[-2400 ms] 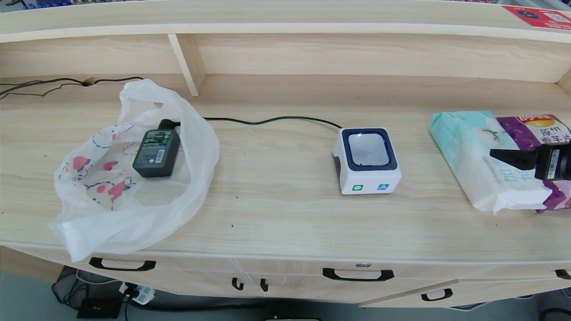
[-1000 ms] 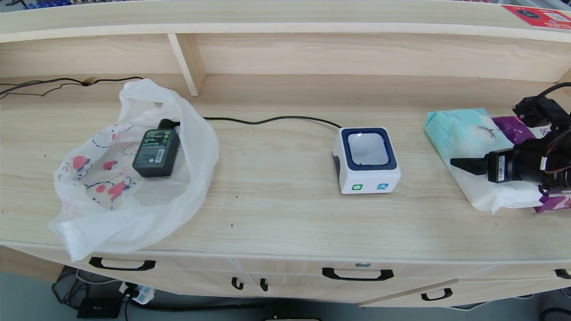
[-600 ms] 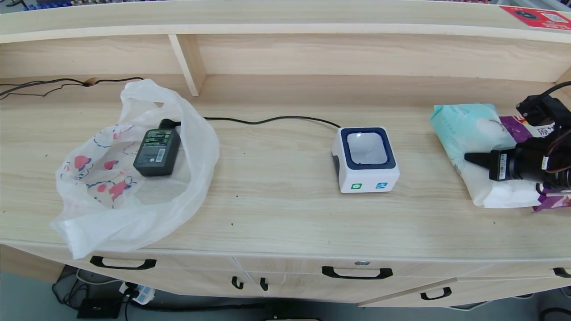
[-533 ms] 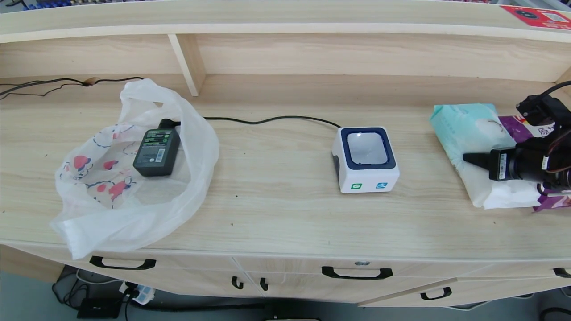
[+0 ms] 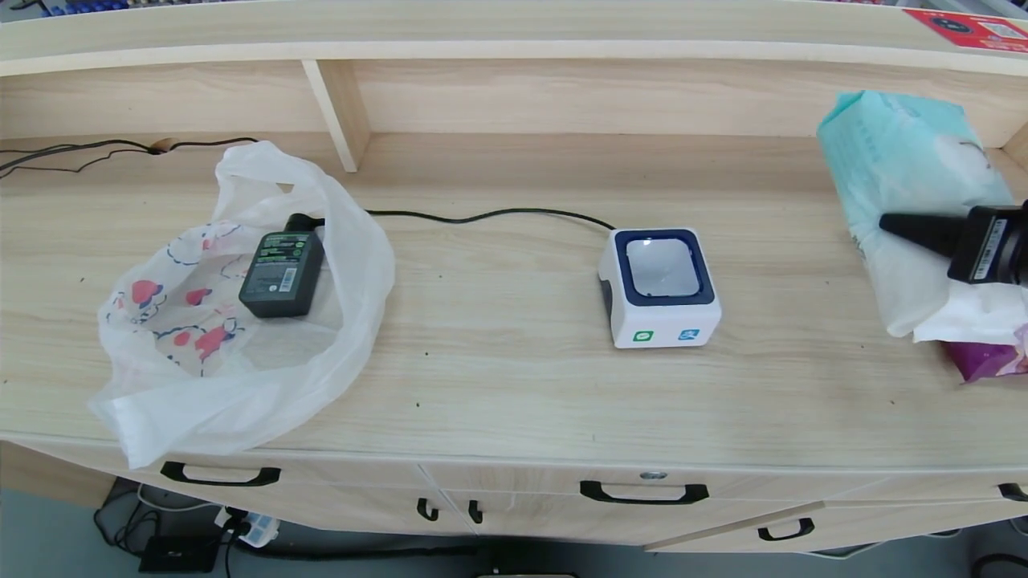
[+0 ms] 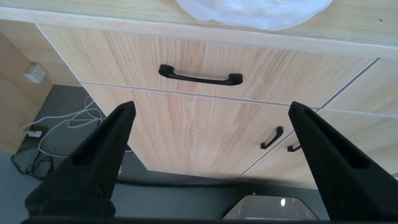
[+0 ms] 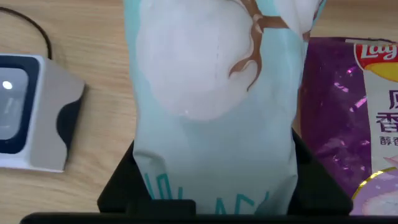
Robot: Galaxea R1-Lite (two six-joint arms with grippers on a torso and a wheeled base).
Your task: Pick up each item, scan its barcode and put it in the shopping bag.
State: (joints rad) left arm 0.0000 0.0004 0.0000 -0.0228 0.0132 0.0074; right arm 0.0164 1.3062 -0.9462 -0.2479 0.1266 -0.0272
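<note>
one each — bag (image 5: 161, 401), adapter (image 5: 281, 275), scanner (image 5: 660, 289), tissue pack (image 5: 907, 160), crisp packet (image 5: 988, 361)

Head camera is looking forward and down across the whole worktop (image 5: 514, 385), scanner (image 5: 658, 287) near centre. Left wrist camera is sitting below the worktop edge, facing the drawer fronts (image 6: 205, 124) close up and sharing the shopping bag (image 6: 252, 9) rim with the head view. Right wrist camera is looking down, very close on the tissue pack (image 7: 214, 106), sharing the scanner beside it.
</note>
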